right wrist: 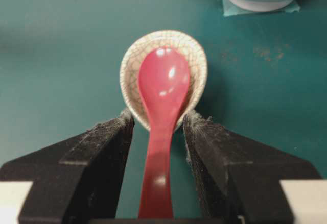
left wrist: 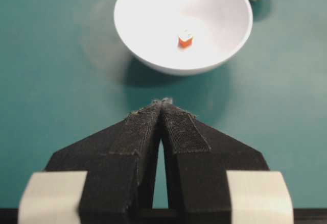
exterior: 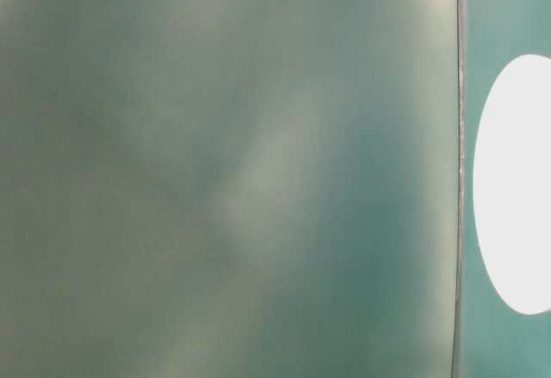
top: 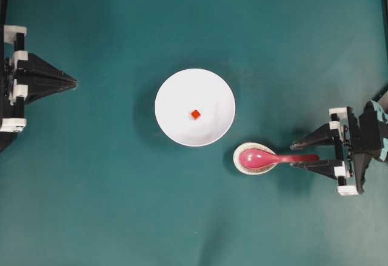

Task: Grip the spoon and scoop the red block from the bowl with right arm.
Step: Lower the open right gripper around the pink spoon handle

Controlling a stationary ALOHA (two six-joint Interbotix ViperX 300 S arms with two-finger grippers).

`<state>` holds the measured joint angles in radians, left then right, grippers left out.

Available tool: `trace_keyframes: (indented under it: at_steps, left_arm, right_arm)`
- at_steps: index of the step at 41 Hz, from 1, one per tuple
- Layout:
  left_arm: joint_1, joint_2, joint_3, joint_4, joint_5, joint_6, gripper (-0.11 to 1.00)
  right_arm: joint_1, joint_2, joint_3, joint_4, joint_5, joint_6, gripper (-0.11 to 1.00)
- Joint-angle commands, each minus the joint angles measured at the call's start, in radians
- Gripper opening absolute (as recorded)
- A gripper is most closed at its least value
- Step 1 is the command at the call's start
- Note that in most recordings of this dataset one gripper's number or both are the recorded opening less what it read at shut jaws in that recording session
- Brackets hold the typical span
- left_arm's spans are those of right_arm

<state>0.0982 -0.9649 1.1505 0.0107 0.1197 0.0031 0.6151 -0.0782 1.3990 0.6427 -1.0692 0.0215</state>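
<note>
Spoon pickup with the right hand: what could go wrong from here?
1. The spoon sits loosely in the spoon rest; the open right hand straddles its narrow glossy handle, so closing could tip or twist it.
2. The bowl stands close by; a swing could knock it and shift the red block.

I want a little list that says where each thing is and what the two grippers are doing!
bowl: white, round, middle of the green table
red block: tiny, alone inside the bowl
spoon: pink, scoop in the speckled spoon rest, handle pointing at the right gripper
spoon rest: beside the bowl, lower right in the overhead view
right gripper: open, one finger either side of the spoon handle, not squeezing it yet
left gripper: shut, empty, pointing at the bowl from a distance
</note>
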Motion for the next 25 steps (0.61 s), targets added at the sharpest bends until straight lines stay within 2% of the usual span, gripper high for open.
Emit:
trace_keyframes:
  at_steps: [1,25]
  left_arm:
    - [0.005,0.008,-0.025,0.003,0.000,0.005,0.00]
    - [0.006,0.008,-0.023,0.003,0.028,0.011,0.00]
  right_arm:
    - [0.009,0.002,-0.009,0.003,-0.008,0.002,0.51]
    - [0.018,0.071,-0.015,0.003,-0.008,0.000,0.51]
